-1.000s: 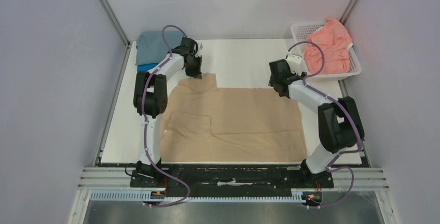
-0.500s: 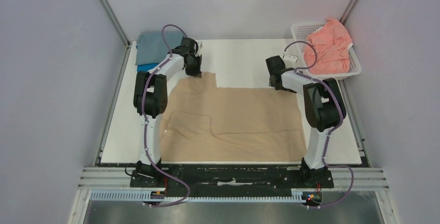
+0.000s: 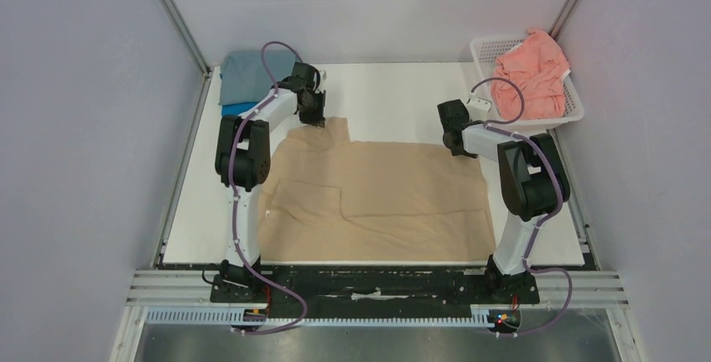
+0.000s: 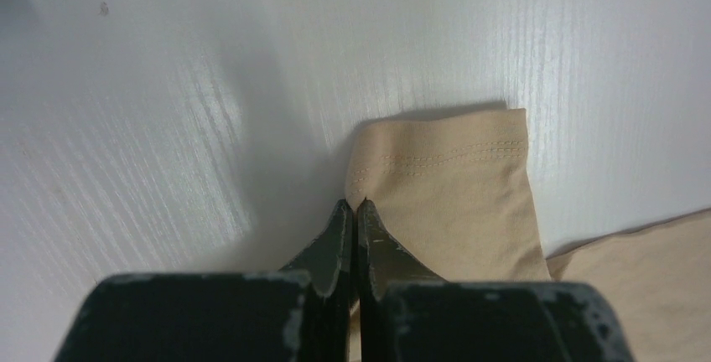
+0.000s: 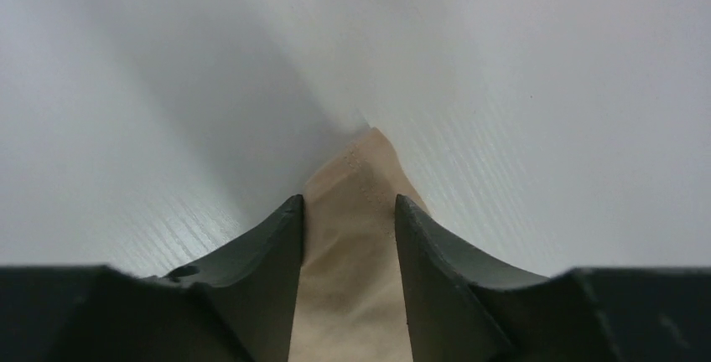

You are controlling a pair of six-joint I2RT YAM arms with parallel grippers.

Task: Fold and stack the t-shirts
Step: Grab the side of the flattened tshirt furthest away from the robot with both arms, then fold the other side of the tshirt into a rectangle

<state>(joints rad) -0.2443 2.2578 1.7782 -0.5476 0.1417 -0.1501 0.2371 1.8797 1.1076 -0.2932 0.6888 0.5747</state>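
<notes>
A tan t-shirt (image 3: 386,194) lies spread flat on the white table. My left gripper (image 3: 317,121) is at its far left sleeve, shut on the hemmed sleeve corner (image 4: 453,203); the fingertips (image 4: 355,204) meet with cloth pinched between them. My right gripper (image 3: 459,148) is low over the shirt's far right corner. In the right wrist view a ridge of tan cloth (image 5: 352,236) fills the gap between the right gripper (image 5: 348,203) fingers, which still stand apart. A grey-blue t-shirt (image 3: 247,73) sits folded at the far left on a bright blue one (image 3: 235,109).
A white lattice basket (image 3: 482,46) at the far right corner holds a crumpled salmon-pink t-shirt (image 3: 532,69). Metal frame posts rise at both far corners. Bare white table lies between the two grippers beyond the shirt's far edge.
My right gripper has come down onto the shirt's far right corner and its jaws have narrowed around the cloth. The left gripper has stayed put, shut on the sleeve.
</notes>
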